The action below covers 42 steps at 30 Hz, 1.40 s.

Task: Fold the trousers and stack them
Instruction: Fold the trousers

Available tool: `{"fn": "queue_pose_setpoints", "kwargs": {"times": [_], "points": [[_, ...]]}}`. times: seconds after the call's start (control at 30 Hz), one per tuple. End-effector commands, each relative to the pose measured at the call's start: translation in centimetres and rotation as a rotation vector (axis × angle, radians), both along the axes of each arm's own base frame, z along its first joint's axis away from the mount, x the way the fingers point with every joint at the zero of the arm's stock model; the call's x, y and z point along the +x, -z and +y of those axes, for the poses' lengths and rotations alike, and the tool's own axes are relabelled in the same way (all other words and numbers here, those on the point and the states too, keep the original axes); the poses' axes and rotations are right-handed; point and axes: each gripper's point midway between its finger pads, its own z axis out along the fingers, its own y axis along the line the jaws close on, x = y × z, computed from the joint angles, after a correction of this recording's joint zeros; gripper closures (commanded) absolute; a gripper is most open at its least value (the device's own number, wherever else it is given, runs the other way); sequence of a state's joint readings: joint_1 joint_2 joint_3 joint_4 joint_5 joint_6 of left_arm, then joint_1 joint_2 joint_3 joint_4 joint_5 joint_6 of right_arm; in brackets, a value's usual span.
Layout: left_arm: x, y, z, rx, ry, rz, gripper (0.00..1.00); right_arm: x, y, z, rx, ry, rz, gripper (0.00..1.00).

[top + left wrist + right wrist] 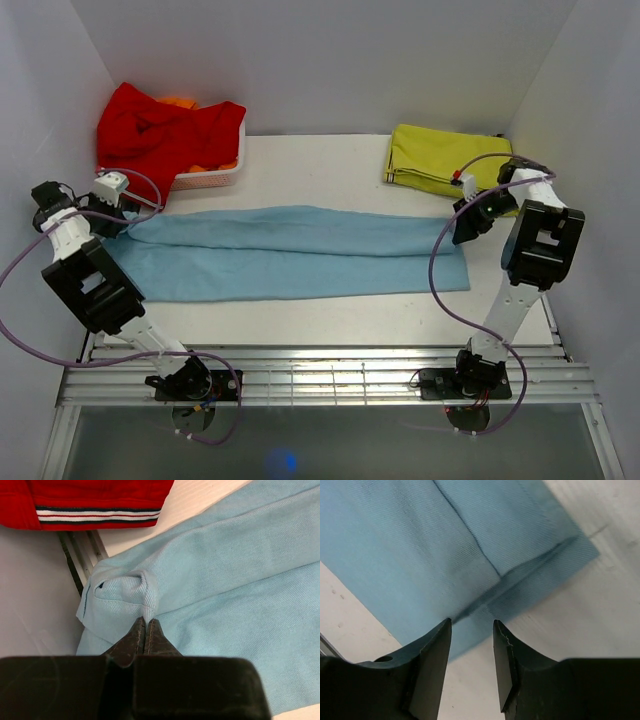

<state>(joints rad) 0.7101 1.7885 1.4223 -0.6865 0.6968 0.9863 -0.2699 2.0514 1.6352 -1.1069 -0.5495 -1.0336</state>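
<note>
While left gripper [146, 623] pinches trousers [300, 252], right gripper [472, 626] hovers spread

Plain sky-blue trousers [300, 255] across mid-frame; a red garment [150, 130] upper left, its hem striped white and navy; a yellow-green cloth [435, 160] upper right.

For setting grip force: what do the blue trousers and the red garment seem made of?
The trousers: thin woven cloth, probably cotton twill, matte; fine diagonal ribs show in both wrist views. The red garment: soft matte cloth, perhaps knit, with a striped hem band. The fibre itself cannot be told.
</note>
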Motion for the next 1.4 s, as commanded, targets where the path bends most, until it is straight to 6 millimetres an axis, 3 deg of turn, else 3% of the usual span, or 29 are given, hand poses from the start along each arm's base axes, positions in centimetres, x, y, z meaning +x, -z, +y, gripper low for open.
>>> {"fn": "queue_pose_setpoints", "kwargs": {"times": [0.0,0.07,0.17,0.3,0.5,0.53,0.57,0.6,0.63,0.7,0.73,0.83,0.87,1.0,1.37], "points": [[-0.2,-1.5,-0.7,0.028,0.039,-0.055,1.00,-0.1,-0.4,2.9,-0.022,0.032,-0.012,0.55],[-0.4,-1.0,-1.0,0.017,0.039,-0.047,1.00,-1.6,1.5,3.8,-0.056,0.010,0.042,0.58],[-0.7,-0.4,-1.4,-0.003,0.037,-0.035,1.00,-3.3,4.1,2.6,-0.161,-0.014,0.084,0.66],[-1.0,-0.3,-1.8,-0.010,0.044,-0.037,1.00,-5.2,5.8,-0.6,-0.308,-0.041,0.084,0.72],[-1.5,-0.2,-2.5,-0.006,0.069,-0.045,1.00,-5.6,4.6,-4.6,-0.339,-0.009,0.044,0.90],[-1.5,0.1,-2.6,-0.009,0.071,-0.041,1.00,-5.2,4.0,-4.9,-0.333,-0.027,0.023,0.89],[-1.5,0.1,-2.5,-0.008,0.070,-0.040,1.00,-6.1,3.6,-5.0,-0.310,-0.032,0.051,0.85],[-1.5,0.2,-2.5,-0.012,0.071,-0.039,1.00,-6.1,3.1,-4.8,-0.288,-0.037,0.047,0.76],[-1.4,0.3,-2.5,-0.012,0.072,-0.037,1.00,-5.7,2.3,-5.0,-0.280,-0.049,0.028,0.51],[-1.4,0.5,-2.6,-0.014,0.075,-0.033,1.00,-5.3,1.1,-4.8,-0.252,-0.049,0.011,0.24],[-1.5,0.6,-2.6,-0.014,0.078,-0.028,1.00,-4.0,-0.1,-5.0,-0.256,-0.046,-0.032,0.18],[-1.5,0.6,-2.9,-0.010,0.094,-0.025,1.00,-2.7,-2.1,-4.4,-0.207,-0.076,-0.075,0.20],[-1.6,0.7,-2.9,-0.006,0.100,-0.026,1.00,-1.3,-3.6,-4.5,-0.210,-0.086,-0.124,0.20],[-1.7,0.9,-3.1,-0.006,0.117,-0.017,1.00,0.1,-4.1,-3.6,-0.214,-0.180,-0.126,0.20],[-2.0,2.3,-3.4,-0.025,0.123,0.013,1.00,0.6,0.0,-0.2,-0.267,-0.326,-0.066,0.23]]}}
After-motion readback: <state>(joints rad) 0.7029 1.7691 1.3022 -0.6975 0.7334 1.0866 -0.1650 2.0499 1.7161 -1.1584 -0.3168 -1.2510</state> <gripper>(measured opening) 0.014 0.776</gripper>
